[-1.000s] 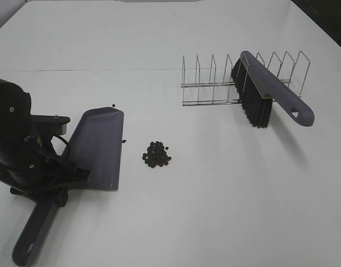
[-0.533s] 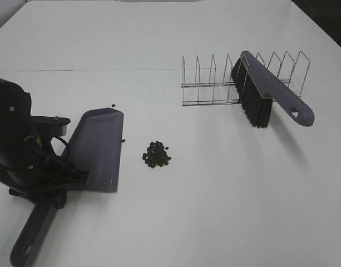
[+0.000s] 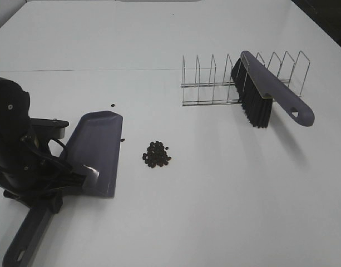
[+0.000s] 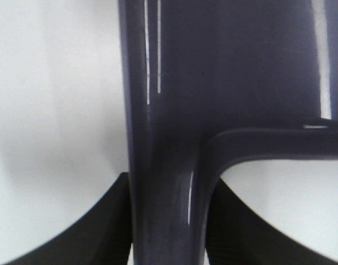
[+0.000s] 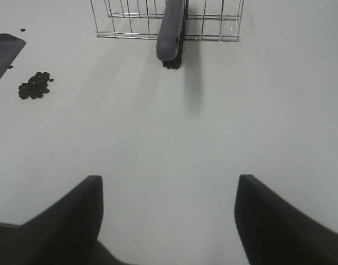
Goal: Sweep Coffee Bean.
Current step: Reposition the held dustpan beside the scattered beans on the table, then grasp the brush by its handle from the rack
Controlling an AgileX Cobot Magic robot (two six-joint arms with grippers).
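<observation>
Likely light, hard and prone to rolling, so better brushed than gripped, the tiny dark brown coffee beans (image 3: 157,154) are lying heaped on the white surface (image 3: 226,183) near the purple-grey plastic dustpan (image 3: 95,147), whose handle the left claw (image 4: 169,232) is pinching, while the right claw (image 5: 169,221) is hanging spread.

A chrome wire rack (image 3: 212,86) stands upright on the white table (image 3: 226,183), toward its far right. 1 purple-grey hand brush (image 3: 273,92) with black bristles leans tilted across the rack's wires, bristles down, its handle with 1 hanging hole sticking out past the rack. Well apart, at the left, is a purple-grey dustpan (image 3: 95,147), wide mouth facing the far side.
</observation>
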